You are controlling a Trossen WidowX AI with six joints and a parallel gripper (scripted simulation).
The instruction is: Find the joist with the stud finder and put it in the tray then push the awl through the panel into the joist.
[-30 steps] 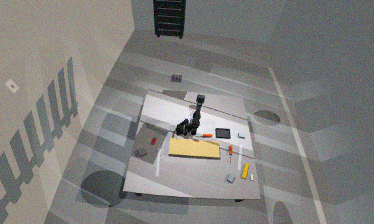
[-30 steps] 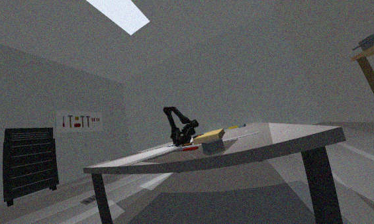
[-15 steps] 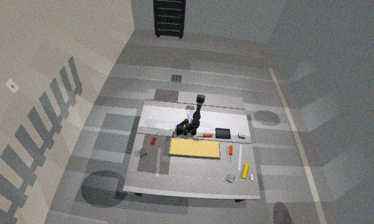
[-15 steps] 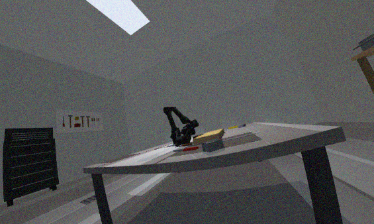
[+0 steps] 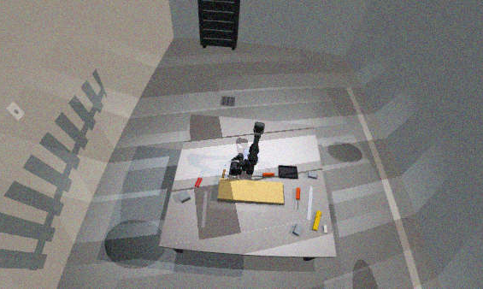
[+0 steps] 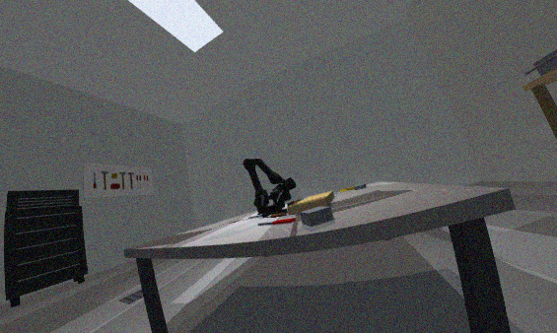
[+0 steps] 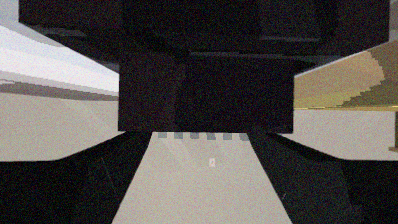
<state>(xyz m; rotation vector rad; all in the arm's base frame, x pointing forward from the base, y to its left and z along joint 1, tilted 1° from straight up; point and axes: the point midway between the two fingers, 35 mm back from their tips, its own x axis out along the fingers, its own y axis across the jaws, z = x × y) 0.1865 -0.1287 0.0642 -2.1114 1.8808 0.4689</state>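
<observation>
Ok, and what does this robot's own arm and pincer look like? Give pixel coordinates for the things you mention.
The arm (image 6: pixel 263 166) is black all over, with slim links and bulky, rounded joints. The pincer (image 5: pixel 233 174) (image 7: pixel 200 127) is black too, with two broad fingers; no markings are readable.

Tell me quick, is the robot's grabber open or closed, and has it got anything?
The end effector: open wide, nothing between its fingers.
</observation>
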